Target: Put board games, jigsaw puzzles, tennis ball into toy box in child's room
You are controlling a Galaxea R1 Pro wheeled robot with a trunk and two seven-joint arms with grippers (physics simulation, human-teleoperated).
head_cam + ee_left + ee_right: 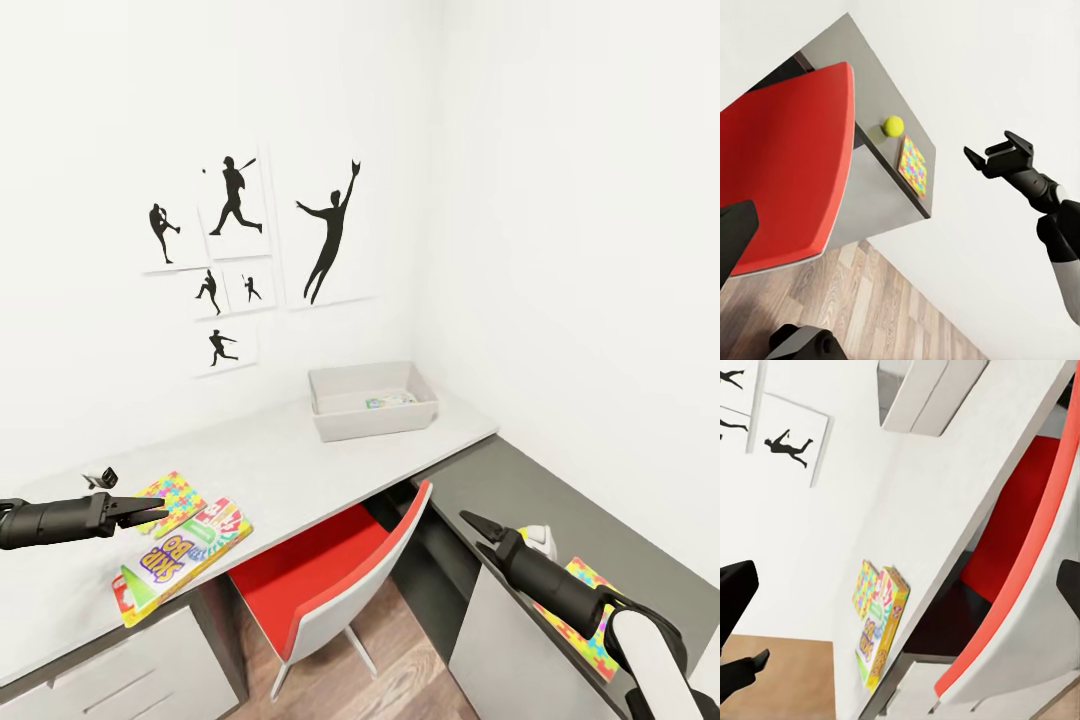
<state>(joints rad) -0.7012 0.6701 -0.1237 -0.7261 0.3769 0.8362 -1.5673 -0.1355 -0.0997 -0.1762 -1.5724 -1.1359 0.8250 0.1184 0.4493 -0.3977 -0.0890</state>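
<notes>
The left hand [160,512] was found released and empty, held in the air away from the jigsaw puzzle [172,497], with the SKIP BO box [182,558] beside it on the table [300,470]. The right hand [472,524] was likewise released. The boxes were judged light, stiff and slick; an edge grip was advised.

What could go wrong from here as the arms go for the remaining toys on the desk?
1. The SKIP BO box lies at the table front edge; a nudge from the left gripper could tip it off.
2. It seems to overlap the jigsaw puzzle, so gripping one may drag the other.
3. The tennis ball sits loose on the lower dark section beside a second puzzle; contact by the right gripper could roll it away.
</notes>
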